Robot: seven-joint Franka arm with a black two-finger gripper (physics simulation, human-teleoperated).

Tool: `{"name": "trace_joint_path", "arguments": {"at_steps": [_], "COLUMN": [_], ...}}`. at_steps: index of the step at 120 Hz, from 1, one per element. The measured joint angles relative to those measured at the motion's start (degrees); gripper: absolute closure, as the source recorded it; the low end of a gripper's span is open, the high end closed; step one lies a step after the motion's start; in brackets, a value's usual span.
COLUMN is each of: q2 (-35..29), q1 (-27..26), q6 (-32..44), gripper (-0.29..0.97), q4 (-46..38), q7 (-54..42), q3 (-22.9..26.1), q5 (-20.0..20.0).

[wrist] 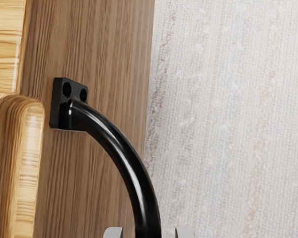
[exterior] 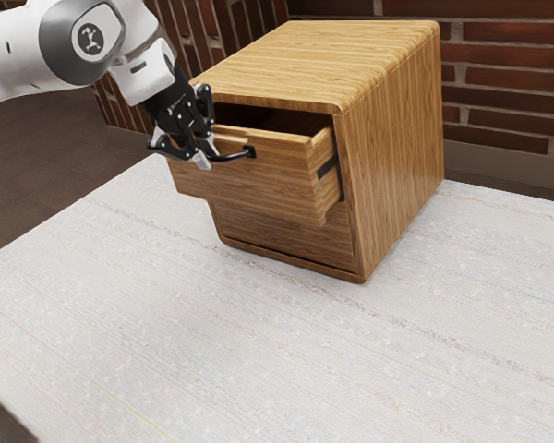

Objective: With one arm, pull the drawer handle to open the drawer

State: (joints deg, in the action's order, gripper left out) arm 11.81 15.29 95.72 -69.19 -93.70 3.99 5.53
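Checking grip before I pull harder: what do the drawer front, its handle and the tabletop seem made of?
Drawer front: wood, perhaps bamboo laminate, matt; striped grain, layered edges.
Handle: glossy black, painted metal or plastic; bright highlight along its curve.
Tabletop: pale, matt, rough; speckled streaks, material unclear.

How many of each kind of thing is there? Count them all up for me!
Wooden cabinet: 1
Open drawer: 1
Black handle: 1
Robot gripper: 1
Table: 1
Total: 5
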Motion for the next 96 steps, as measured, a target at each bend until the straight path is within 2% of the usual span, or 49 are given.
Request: {"name": "trace_joint_path", "arguments": {"at_steps": [96], "q2": [-4.2], "q1": [0.4], "q6": [-3.8], "gripper": [0.66], "q4": [-4.7], "q7": [3.1], "q3": [-0.4], "q5": [0.5]}}
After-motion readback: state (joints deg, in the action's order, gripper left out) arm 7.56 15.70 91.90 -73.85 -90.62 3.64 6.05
